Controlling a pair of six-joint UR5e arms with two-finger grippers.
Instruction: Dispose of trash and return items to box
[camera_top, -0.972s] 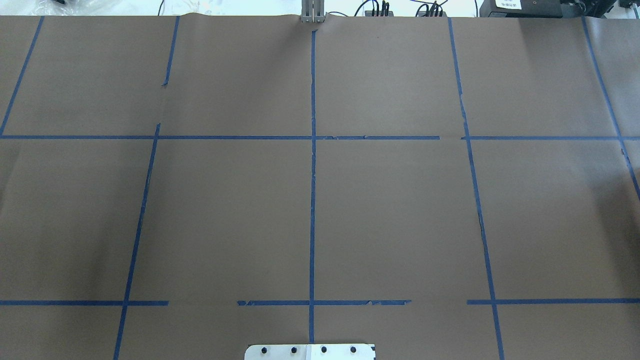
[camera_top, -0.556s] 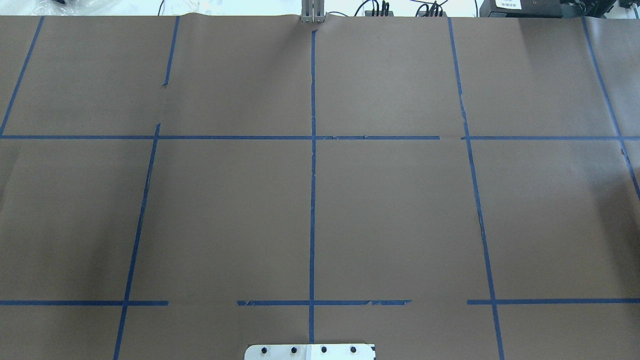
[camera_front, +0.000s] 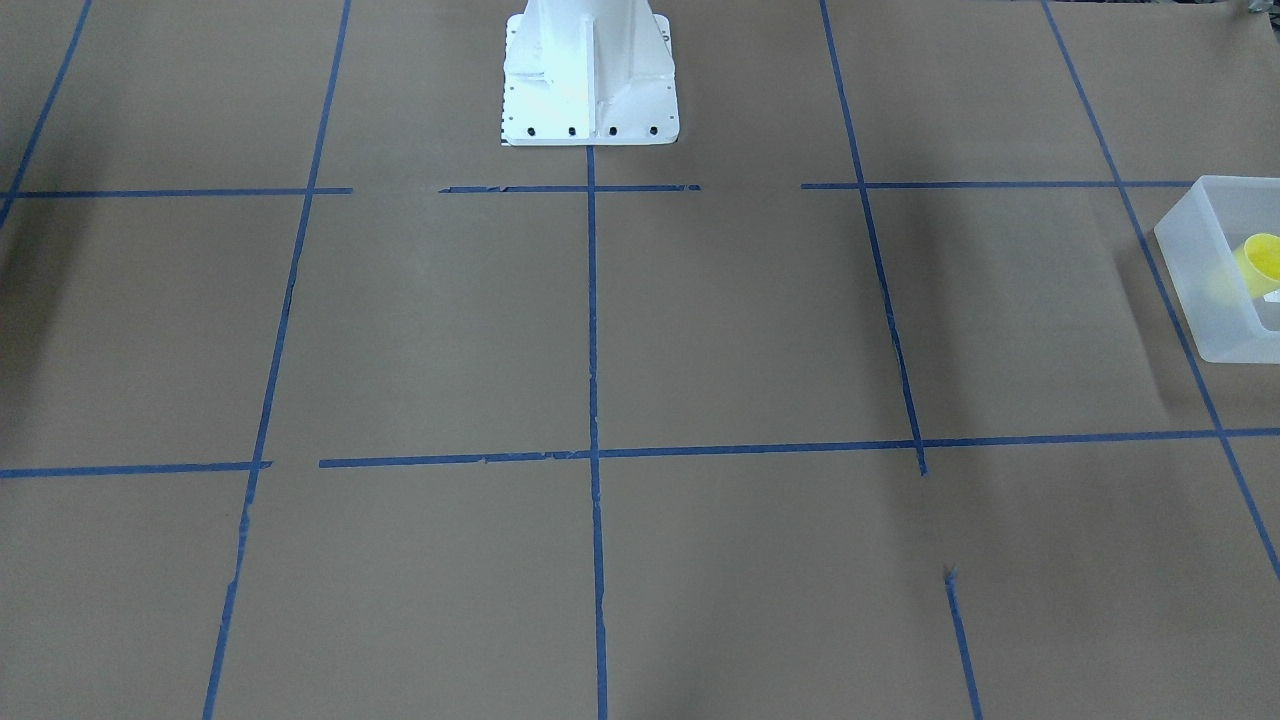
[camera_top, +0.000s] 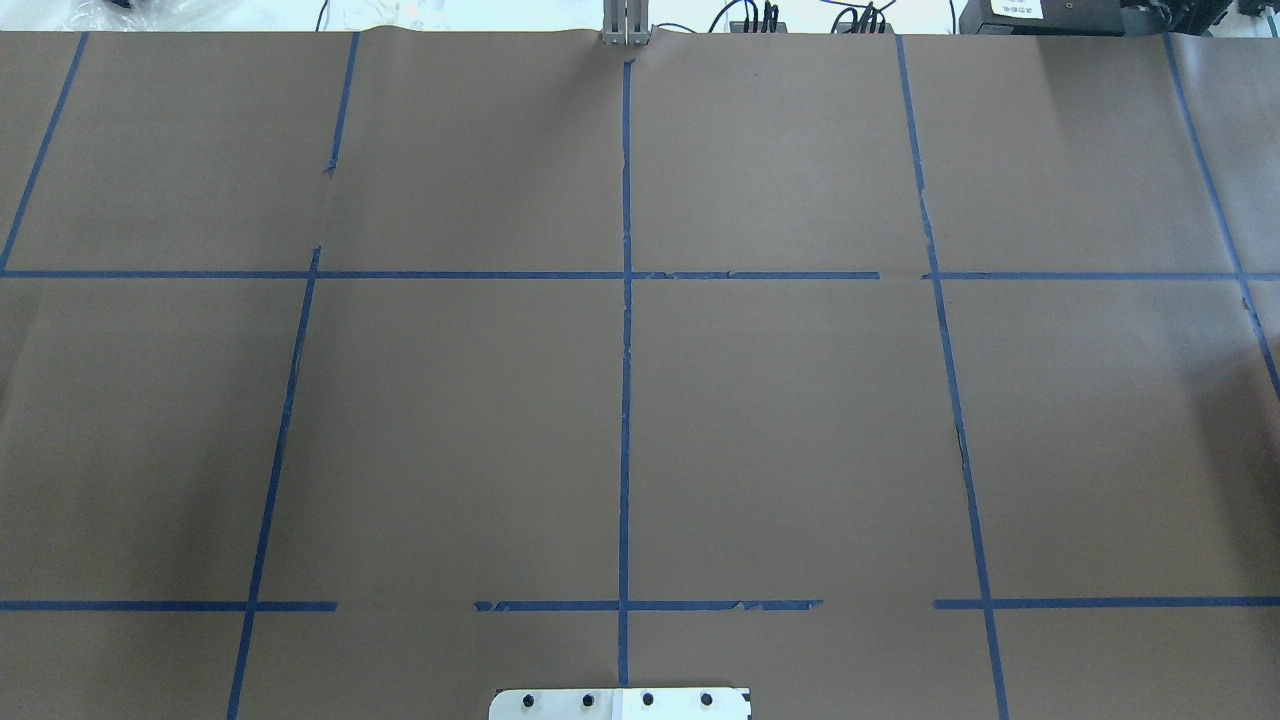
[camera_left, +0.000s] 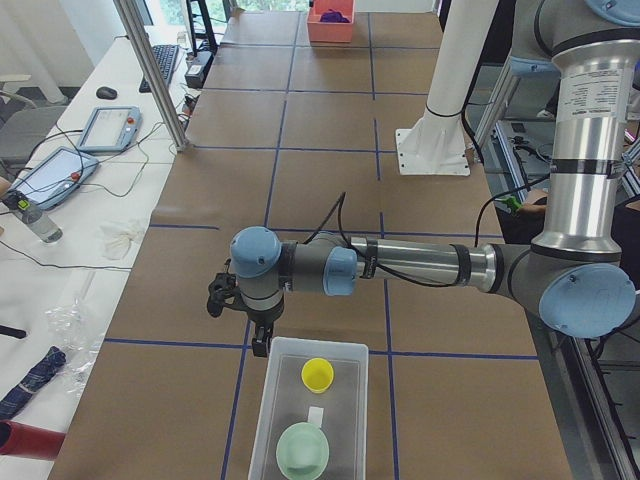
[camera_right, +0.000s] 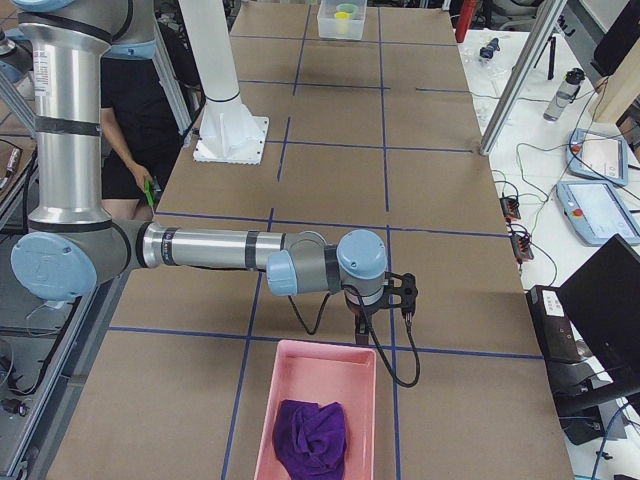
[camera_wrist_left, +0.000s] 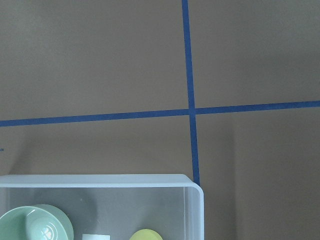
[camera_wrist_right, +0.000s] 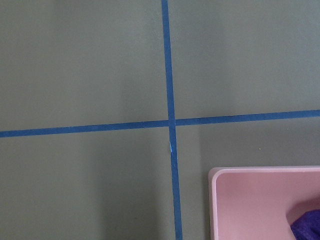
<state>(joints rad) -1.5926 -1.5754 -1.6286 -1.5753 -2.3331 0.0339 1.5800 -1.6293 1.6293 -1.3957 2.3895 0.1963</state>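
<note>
Though box (camera_front: 1200, 280) is cropped, cup (camera_front: 1262, 262) (yellow) inside

Silver tubes (camera_left: 420, 265), pale-blue joint caps (camera_left: 257, 252), black cables (camera_left: 341, 210).

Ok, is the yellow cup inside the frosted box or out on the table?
Inside. In the exterior left view the yellow cup lies within the walls of the box, next to a green bowl.
</note>
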